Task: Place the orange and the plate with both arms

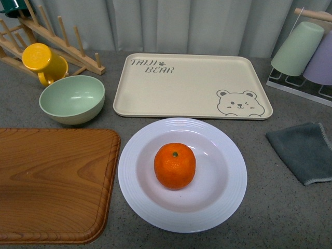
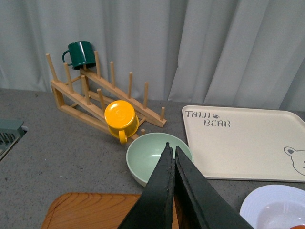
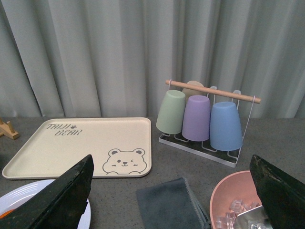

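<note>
The orange point(image 1: 175, 165) rests in the middle of the white plate point(image 1: 140, 192), which lies on the grey table just in front of the beige bear tray. Neither arm shows in the front view. In the left wrist view my left gripper point(image 2: 171, 149) is shut with nothing between its black fingers, held above the green bowl and the wooden board; a part of the plate's rim point(image 2: 259, 202) shows at the corner. My right gripper point(image 3: 171, 164) stands wide open above the grey cloth, with a sliver of the plate point(image 3: 19, 193) beside one finger.
A wooden board point(image 1: 52, 181) lies left of the plate. Behind are a pale green bowl point(image 1: 72, 98), a yellow mug point(image 1: 44, 62) on a wooden rack, and the bear tray point(image 1: 189, 85). A grey cloth point(image 1: 303, 150), a cup rack point(image 3: 202, 117) and a pink bowl with ice point(image 3: 233, 202) are on the right.
</note>
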Robot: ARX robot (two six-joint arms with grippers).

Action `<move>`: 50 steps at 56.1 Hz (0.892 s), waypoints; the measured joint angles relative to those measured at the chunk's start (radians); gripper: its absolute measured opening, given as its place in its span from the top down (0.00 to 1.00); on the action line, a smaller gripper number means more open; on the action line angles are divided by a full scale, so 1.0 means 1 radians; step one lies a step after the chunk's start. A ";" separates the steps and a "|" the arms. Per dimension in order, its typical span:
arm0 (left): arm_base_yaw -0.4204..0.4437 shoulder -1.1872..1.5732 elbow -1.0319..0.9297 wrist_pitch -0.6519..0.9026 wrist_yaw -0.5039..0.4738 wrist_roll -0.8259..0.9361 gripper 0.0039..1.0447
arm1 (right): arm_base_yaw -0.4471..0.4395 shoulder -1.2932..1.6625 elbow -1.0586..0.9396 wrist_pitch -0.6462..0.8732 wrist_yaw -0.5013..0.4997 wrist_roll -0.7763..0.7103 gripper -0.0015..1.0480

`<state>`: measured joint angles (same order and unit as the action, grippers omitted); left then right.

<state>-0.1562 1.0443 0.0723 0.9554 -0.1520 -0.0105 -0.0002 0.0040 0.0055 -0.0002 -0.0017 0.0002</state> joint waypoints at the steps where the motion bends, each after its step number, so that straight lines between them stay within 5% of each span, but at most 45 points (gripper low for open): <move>1: 0.005 -0.016 -0.005 -0.013 0.005 0.000 0.96 | 0.000 0.000 0.000 0.000 0.000 0.000 0.09; 21: 0.150 -0.352 -0.052 -0.284 0.143 0.003 0.96 | 0.000 0.000 0.000 0.000 0.000 0.000 0.09; 50: 0.153 -0.674 -0.053 -0.583 0.150 0.003 0.96 | 0.000 0.000 0.000 0.000 0.000 0.000 0.09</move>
<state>-0.0029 0.3702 0.0196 0.3725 -0.0017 -0.0074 -0.0002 0.0040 0.0055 -0.0002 -0.0017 0.0002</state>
